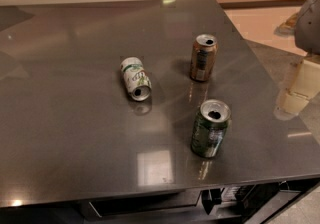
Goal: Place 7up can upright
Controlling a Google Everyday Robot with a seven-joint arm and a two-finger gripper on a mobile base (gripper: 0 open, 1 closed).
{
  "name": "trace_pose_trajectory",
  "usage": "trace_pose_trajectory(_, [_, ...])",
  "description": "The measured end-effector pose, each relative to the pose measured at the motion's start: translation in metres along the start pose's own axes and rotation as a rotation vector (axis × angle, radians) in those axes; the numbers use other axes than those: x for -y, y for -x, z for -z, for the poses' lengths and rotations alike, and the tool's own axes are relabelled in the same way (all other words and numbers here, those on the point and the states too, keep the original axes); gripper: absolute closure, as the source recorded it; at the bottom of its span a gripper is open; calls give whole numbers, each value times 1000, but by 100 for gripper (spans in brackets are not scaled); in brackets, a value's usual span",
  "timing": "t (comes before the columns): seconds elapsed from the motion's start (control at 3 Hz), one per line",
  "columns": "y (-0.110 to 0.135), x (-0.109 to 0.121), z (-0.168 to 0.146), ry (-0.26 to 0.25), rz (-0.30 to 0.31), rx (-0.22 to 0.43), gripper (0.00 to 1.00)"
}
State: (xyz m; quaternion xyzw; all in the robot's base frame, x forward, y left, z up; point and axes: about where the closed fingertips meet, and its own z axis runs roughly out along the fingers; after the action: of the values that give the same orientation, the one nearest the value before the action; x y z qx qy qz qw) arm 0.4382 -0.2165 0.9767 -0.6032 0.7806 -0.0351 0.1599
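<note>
On glossy tabletop (75,133), 7up can (135,78) lying sideways, cream end effector (299,90) right, grip unclear.

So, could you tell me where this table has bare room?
Bare: the table's left half, beyond the 7up can, and the front strip left of the dark green can. Crowded: among those two and the brown can. Gripper: off the right edge.

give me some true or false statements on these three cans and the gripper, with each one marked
1. The 7up can stands upright. False: it lies on its side on the table.
2. The brown can stands upright. True.
3. The gripper holds the dark green can. False: it is at the view's right edge, touching no can.
4. In this view the 7up can is left of both other cans. True.
</note>
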Motion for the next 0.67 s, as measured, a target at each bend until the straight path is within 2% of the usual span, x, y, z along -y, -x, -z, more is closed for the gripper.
trace_pose_trajectory(0.67, [5, 4, 1, 12, 20, 25, 0])
